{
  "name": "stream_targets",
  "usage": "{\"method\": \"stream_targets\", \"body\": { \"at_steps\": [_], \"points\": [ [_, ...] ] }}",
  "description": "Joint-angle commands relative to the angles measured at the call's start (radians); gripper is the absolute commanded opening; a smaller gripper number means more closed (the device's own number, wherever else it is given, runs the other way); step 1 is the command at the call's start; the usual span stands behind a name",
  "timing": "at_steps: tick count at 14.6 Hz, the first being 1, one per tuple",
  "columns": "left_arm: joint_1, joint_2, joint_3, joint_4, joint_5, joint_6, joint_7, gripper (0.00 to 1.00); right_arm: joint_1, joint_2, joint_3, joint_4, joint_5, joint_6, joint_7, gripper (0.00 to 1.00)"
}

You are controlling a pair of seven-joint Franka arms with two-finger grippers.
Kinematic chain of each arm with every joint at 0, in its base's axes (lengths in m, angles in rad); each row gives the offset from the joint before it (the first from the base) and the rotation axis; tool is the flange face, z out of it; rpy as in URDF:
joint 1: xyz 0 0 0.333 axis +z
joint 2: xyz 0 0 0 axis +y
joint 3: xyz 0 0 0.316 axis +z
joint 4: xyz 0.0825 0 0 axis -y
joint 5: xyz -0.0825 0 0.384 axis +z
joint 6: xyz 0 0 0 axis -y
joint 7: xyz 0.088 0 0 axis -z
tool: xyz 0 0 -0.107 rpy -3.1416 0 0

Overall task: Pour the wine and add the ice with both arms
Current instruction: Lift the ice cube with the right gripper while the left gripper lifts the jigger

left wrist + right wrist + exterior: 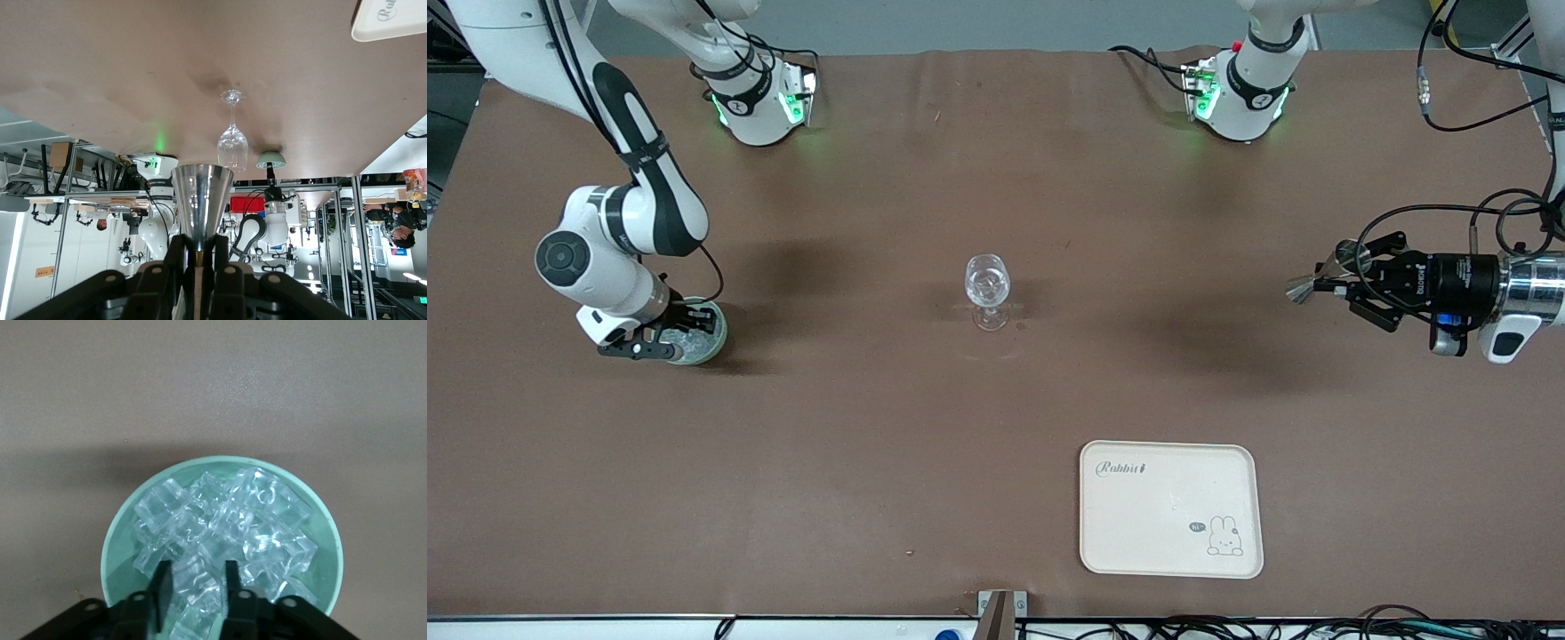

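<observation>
A clear stemmed wine glass (987, 283) stands at the table's middle. The ice (227, 520), a heap of clear cubes, fills a pale green bowl (713, 336) toward the right arm's end. My right gripper (656, 345) is down in the bowl (120, 540); in the right wrist view (197, 579) its fingers are closing among the cubes (195, 585) of the heap. My left gripper (1347, 283) is in the air toward the left arm's end, shut on the waist of a metal double-cone jigger (1323, 272) held sideways. The left wrist view shows the jigger (202, 193), glass (232, 140) and bowl (271, 160).
A cream tray (1171, 508) with a rabbit drawing lies nearer to the front camera than the glass, toward the left arm's end; its corner shows in the left wrist view (393, 20). Brown table mat (996, 427) covers the table.
</observation>
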Motion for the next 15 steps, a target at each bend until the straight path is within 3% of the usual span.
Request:
{"method": "stream_targets", "body": {
  "at_steps": [1,5,9,15],
  "points": [
    [0.011,-0.033,-0.013,-0.014,0.003,-0.028,-0.017,0.01,-0.004,0.006,0.003,0.008,-0.009,-0.007,0.01,0.17],
    [0.011,-0.029,-0.045,-0.014,-0.006,-0.031,-0.017,0.01,-0.001,0.0,0.004,0.014,-0.004,-0.019,0.016,0.12],
    [0.011,-0.001,-0.115,-0.016,-0.057,-0.025,-0.015,0.01,0.004,-0.023,0.006,0.188,0.005,-0.351,0.03,0.11],
    [0.005,-0.016,-0.32,-0.042,-0.037,0.166,-0.079,0.01,-0.004,-0.135,0.001,0.342,0.014,-0.6,0.035,0.02]
  ]
}}
